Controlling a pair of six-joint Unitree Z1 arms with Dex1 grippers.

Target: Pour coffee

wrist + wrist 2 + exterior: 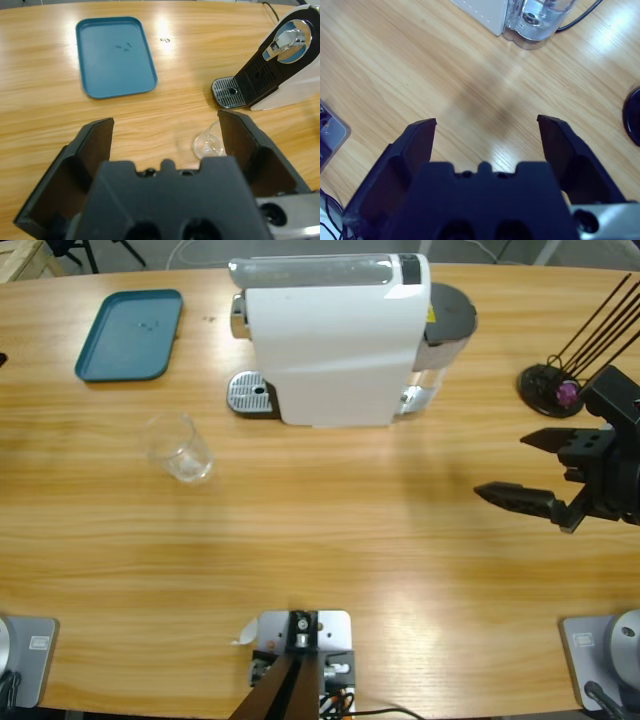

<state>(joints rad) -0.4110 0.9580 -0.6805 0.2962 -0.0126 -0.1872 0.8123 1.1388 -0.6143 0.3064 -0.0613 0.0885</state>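
The high and right wrist views show the right gripper [520, 468], jaws wide and empty, far from the clear glass [180, 448] before the white coffee machine [335, 340]. The left gripper [165, 135], spread and empty, appears only in its wrist view, beside the glass; no coffee is discernible.

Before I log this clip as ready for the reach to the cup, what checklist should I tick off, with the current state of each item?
1. Clear glass cup upright on the table: ok.
2. Cup under the coffee machine spout: not ok; it stands apart, off the drip tray.
3. Left gripper open, nothing held: ok.
4. Right gripper open, nothing held: ok.
5. Coffee in the cup: none.
6. Teal tray away from the cup: ok.
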